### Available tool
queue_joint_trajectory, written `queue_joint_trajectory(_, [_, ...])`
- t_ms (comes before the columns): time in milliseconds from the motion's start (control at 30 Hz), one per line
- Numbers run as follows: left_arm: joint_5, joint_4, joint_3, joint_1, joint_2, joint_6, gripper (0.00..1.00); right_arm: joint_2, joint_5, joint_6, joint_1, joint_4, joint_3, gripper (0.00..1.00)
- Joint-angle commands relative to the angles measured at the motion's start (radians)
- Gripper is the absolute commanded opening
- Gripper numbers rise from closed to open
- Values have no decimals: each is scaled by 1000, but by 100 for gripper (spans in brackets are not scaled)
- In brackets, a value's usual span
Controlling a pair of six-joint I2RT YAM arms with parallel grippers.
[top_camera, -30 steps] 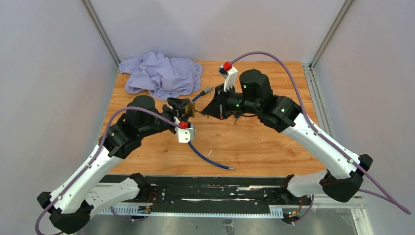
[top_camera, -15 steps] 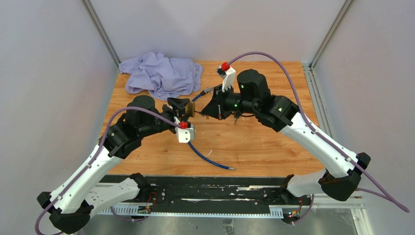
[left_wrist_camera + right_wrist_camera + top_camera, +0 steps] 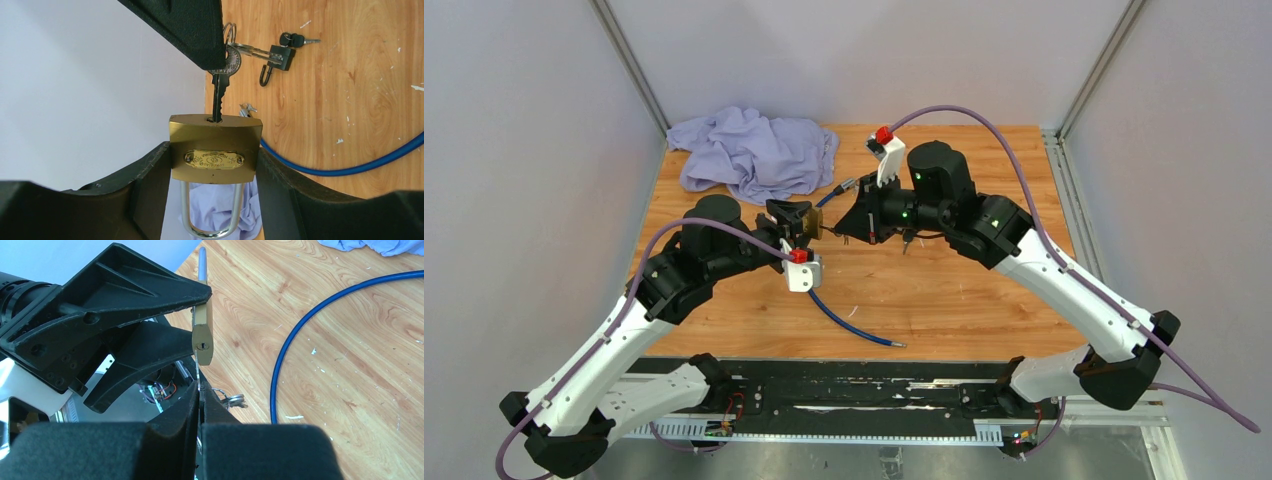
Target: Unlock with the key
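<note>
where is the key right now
In the left wrist view the key sits top centre, pinched by the right gripper, its tip at the keyway of the brass padlock that the left gripper holds.

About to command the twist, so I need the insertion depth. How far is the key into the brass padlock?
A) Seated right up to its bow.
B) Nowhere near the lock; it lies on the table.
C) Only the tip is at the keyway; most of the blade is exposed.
C: in the left wrist view the key, pinched in the right end effector, meets the keyway of the padlock with nearly its whole toothed blade showing outside the body.
</note>
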Motion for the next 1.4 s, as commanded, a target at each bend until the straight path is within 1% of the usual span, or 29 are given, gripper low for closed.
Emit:
queue_joint_trajectory(0, [-6,76,2,-11,-28,22,0,4,8,13,13,36,9,1])
queue_joint_trajectory(667, [-16,75,6,-16,-27,25,0,22,22,17,21,45,-4,1])
queue_joint_trajectory(967, [-14,74,-2,-16,-34,25,0,-6,61,-14,21,23,-24,1])
queue_joint_trajectory(1167, [-10,73,0,-17,-30,22,0,-4,37,-13,21,31,-21,1])
queue_joint_trajectory(1367, [-16,69,-2,-17,-33,24,0,-40,31,-38,19,42,-37,1])
